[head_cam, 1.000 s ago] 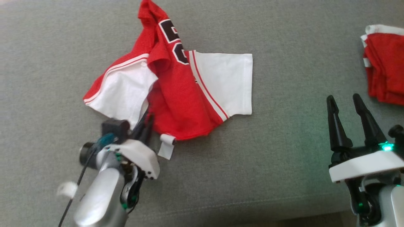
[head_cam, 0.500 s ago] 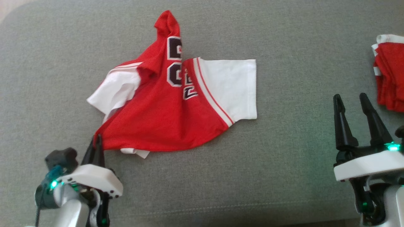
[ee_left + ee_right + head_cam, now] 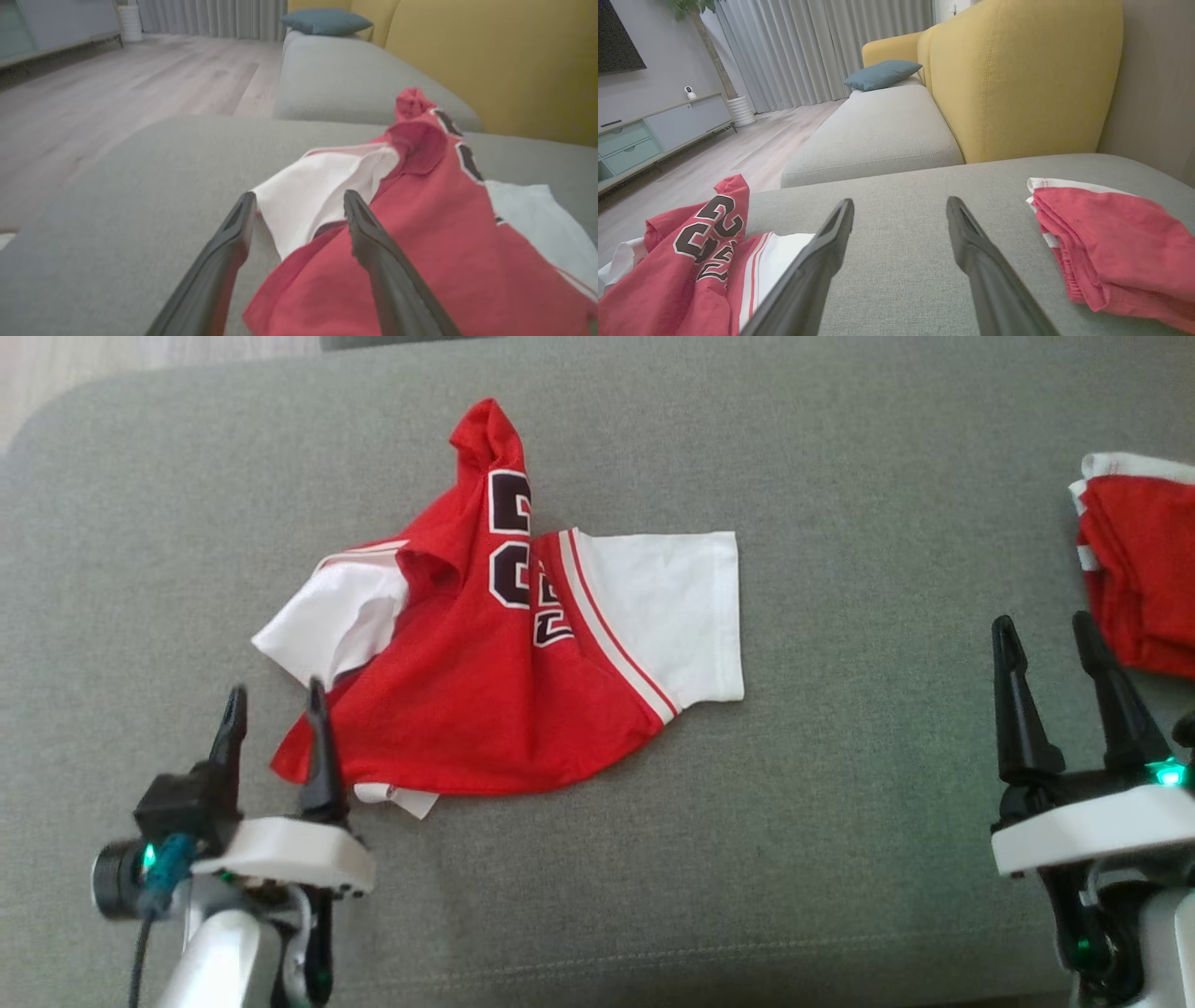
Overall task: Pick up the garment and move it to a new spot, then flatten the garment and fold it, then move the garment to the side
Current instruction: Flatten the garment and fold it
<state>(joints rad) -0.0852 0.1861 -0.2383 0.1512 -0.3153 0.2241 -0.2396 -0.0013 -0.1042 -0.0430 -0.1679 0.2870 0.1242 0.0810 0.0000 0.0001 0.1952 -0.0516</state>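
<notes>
Since the frame half a second earlier, the left gripper [image 3: 274, 693] has parted its fingers. They were pinched together on the lower left corner of the jersey [image 3: 485, 709] and now stand wide apart with nothing clamped between them. The jersey corner lies released on the grey sofa seat cushion [image 3: 840, 803].

Jersey position: it lies crumpled on the cushion, left of centre in the head view. The red body carries black numerals outlined in white. One white sleeve extends flat to the right, and the other is bunched at the left. A red fold stands up at the far end.

Left gripper: in the head view, one finger [image 3: 320, 747] overlaps the red hem corner and the other stands over bare cushion. In the left wrist view the left gripper [image 3: 299, 198] points at the bunched sleeve of the jersey [image 3: 420, 242]. Contact with the fabric cannot be determined.

Right gripper [image 3: 1043, 625]: jaws wide apart and empty, positioned over bare cushion, well apart from the jersey.

A folded red garment [image 3: 1139, 569] with white trim lies just beyond the right gripper, to its right.

In the right wrist view the right gripper [image 3: 900, 205] sits between the jersey [image 3: 682, 280] and the folded red garment [image 3: 1111, 238].
</notes>
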